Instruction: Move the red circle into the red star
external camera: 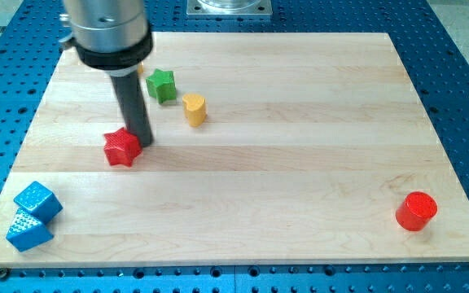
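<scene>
The red circle (416, 211) is a short red cylinder near the board's bottom right corner. The red star (122, 147) lies at the view's left, above the middle height of the board. My tip (143, 144) rests on the board just right of the red star, touching or nearly touching it. The rod rises to the arm's grey and black end at the view's top left. The red circle is far from my tip, across the board to the right.
A green star (163, 85) and a yellow block (194, 109) lie above and right of my tip. Two blue blocks (37, 201) (28, 230) sit at the bottom left corner. The wooden board (300, 163) lies on a blue perforated table.
</scene>
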Action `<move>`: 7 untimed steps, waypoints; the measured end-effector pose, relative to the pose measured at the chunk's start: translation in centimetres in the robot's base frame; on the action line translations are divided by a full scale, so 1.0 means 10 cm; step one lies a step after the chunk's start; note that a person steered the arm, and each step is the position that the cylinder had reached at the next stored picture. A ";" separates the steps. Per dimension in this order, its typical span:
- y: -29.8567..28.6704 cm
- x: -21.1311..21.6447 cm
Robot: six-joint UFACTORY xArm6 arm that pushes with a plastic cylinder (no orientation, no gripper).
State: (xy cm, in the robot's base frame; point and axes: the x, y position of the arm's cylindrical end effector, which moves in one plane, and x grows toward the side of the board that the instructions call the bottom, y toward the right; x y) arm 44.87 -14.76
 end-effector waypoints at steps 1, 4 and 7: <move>-0.40 0.48; 2.58 0.84; 4.73 1.13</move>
State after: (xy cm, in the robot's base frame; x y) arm 56.19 32.54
